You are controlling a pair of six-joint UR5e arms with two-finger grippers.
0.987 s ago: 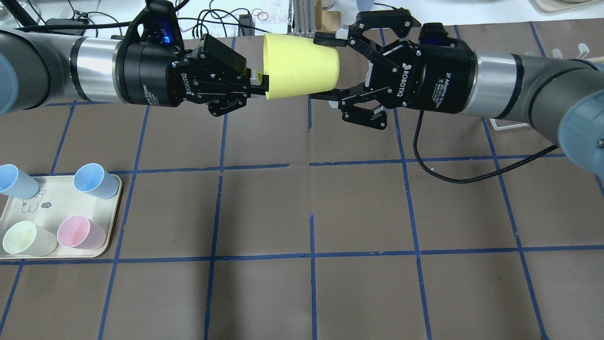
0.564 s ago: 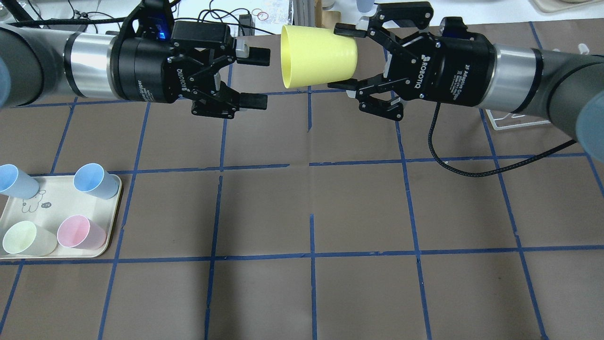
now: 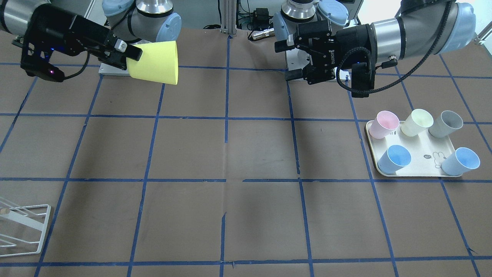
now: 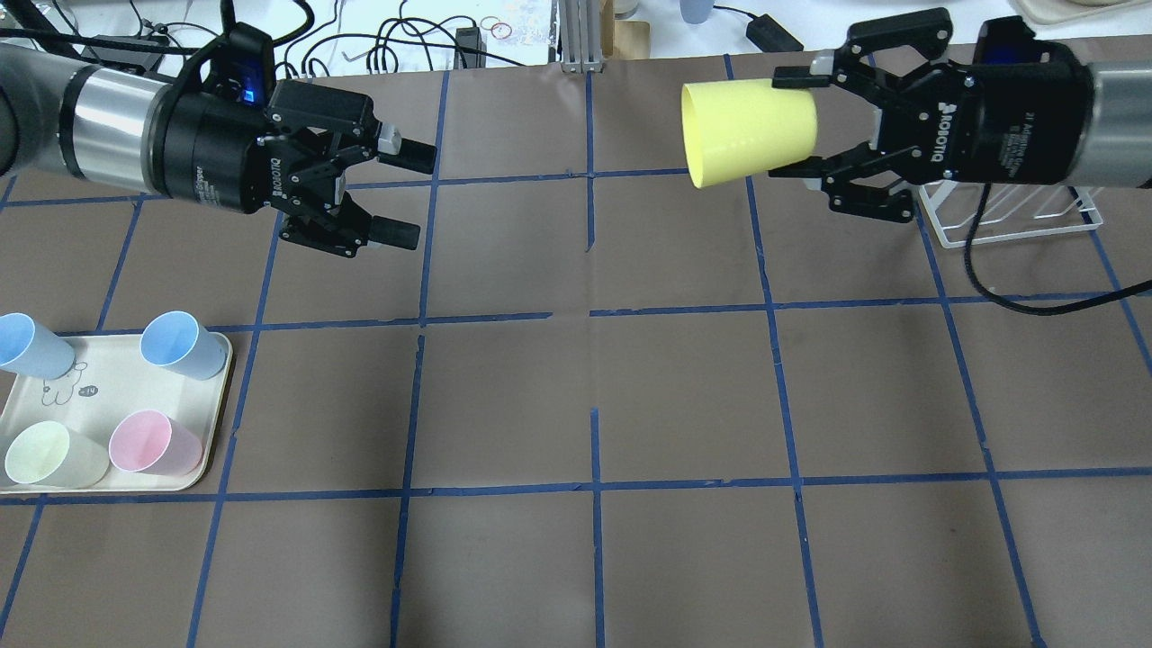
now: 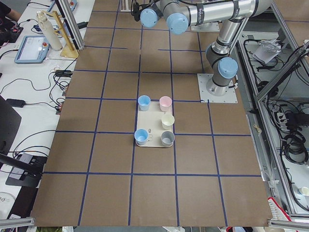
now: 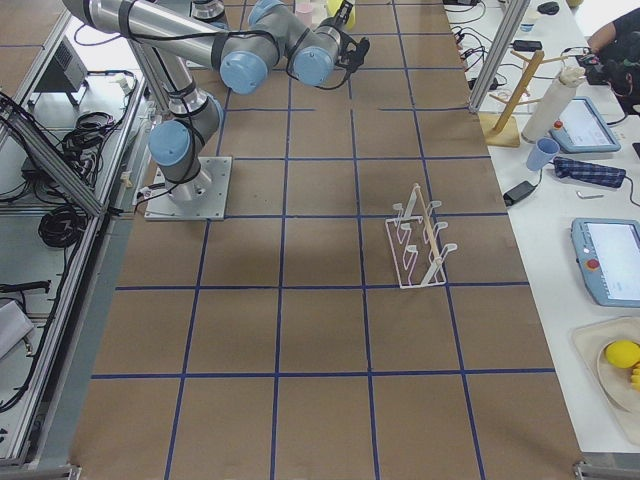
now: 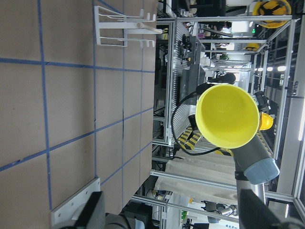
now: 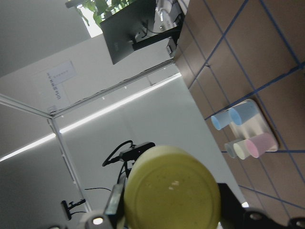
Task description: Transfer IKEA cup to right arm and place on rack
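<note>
Yellow cup [image 4: 747, 130] lies sideways in the right pincer [image 4: 796, 126], clamped near its base. The left pincer [image 4: 409, 195] gapes empty. Keep the squeeze firm, tip the mouth downward, then lower gently onto the rack [image 4: 1008, 225] beneath the wrist.

Cups, six: one yellow cup [image 4: 749, 131], five pastel cups [image 3: 394, 159] (two blue, one pink, cream, grey). One tray [image 3: 423, 148], one rack [image 6: 425, 245], two arms [image 4: 99, 135].
</note>
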